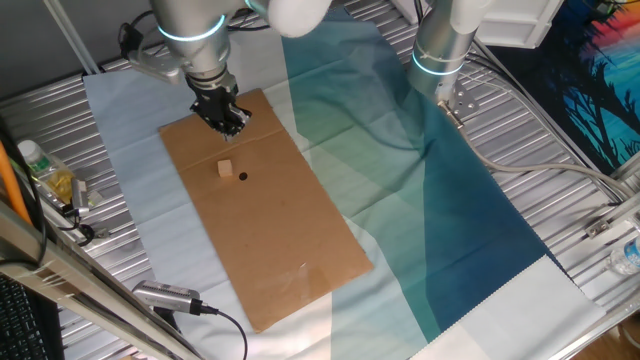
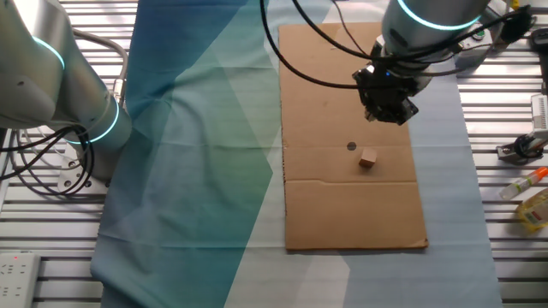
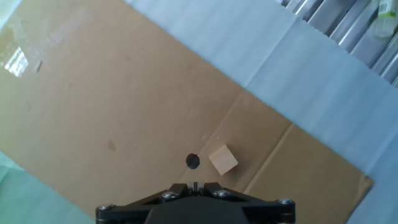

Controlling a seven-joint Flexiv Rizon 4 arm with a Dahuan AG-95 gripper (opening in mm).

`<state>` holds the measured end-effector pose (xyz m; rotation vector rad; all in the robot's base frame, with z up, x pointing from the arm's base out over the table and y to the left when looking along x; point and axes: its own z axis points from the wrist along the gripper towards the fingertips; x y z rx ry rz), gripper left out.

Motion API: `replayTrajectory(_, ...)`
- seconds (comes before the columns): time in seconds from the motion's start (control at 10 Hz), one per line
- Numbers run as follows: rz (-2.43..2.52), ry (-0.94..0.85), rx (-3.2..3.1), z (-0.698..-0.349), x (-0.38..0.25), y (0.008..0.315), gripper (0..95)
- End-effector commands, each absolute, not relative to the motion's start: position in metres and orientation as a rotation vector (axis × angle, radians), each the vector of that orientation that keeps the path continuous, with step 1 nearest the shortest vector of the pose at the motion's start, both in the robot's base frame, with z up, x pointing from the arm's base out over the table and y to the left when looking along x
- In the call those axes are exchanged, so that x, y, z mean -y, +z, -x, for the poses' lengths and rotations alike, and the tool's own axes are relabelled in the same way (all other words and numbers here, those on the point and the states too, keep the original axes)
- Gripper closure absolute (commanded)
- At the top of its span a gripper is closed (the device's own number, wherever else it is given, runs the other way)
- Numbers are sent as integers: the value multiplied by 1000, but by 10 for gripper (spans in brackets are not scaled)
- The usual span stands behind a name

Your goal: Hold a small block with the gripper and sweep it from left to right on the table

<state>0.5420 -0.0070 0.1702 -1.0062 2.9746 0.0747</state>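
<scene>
Claw (image 1: 227,122) hangs pointing down above cardboard (image 1: 270,215), apart from block (image 1: 226,168); opening can't tell.

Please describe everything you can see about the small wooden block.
The small block is a pale tan cube that looks like plain wood, lighter than the brown cardboard sheet on which it rests flat. A small black dot lies just beside it, apart. Nothing grips it: the hand hangs above the cardboard, away from the cube.

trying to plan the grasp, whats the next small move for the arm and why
Probably shift the gripper over the block and lower it. The block lies free on the cardboard beside a black dot, and the gripper hangs above the sheet, off to one side, holding nothing.
</scene>
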Motion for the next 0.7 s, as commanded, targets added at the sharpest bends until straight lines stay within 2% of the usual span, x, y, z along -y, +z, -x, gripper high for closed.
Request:
replayTrajectory(0.1, 1011, 79, -2970, -545, 9, 172, 950)
replayTrajectory(0.5, 1018, 104, -2961, -554, 10, 174, 950)
replayTrajectory(0.6, 1024, 104, -2959, -556, 11, 174, 760)
replayTrajectory(0.7, 1021, 104, -2960, -558, 11, 174, 760)
